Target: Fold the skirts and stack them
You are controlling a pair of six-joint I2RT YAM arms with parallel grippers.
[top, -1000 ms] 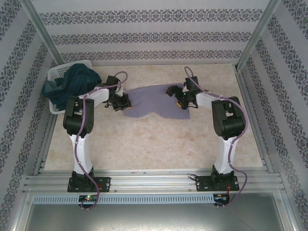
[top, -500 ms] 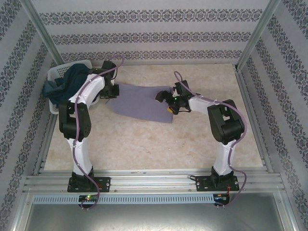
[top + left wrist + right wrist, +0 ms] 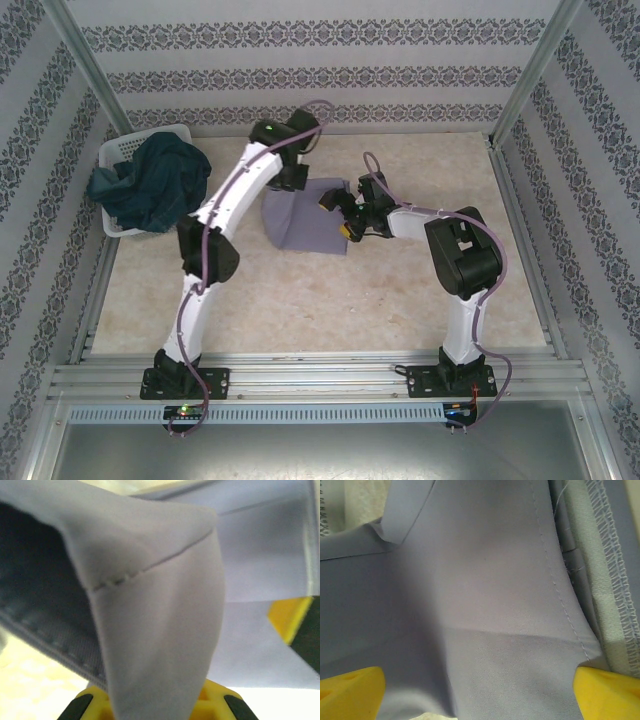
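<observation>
**Lavender skirt mid-fold, one corner lifted at the far side of the table**

At about 10 o'clock on the table [image 3: 300, 300], the white mesh basket [image 3: 112, 152] holds the teal skirt [image 3: 160, 185], heaped and spilling over the rim. Whether a darker garment lies under it cannot be told.

The left arm reaches far forward toward 12 o'clock. The left gripper [image 3: 292, 178] sits at the 11 o'clock corner of the lavender skirt [image 3: 300, 222]. In the left wrist view its yellow fingers [image 3: 87, 704] are drawn together at the bottom of the frame. A stitched fold of the cloth rises straight out of them, so it is clamped on that corner.

The skirt itself lies just beyond the table's centre, partly doubled over.

At the skirt's 3 o'clock edge is the right gripper [image 3: 347, 214]. In the right wrist view its fingers [image 3: 350, 690] stand well apart with cloth spread across the gap. That reads as unclenched, resting on the fabric rather than pinching it.

The risks, as I judge them:
- The left arm is near full stretch, so any further pull could tug the corner free or drag the whole skirt toward 12 o'clock.
- With the right side only pressed and not gripped, the hem could slide and leave a skewed, bunched fold.
- The single pinched layer could separate from the lining.
</observation>
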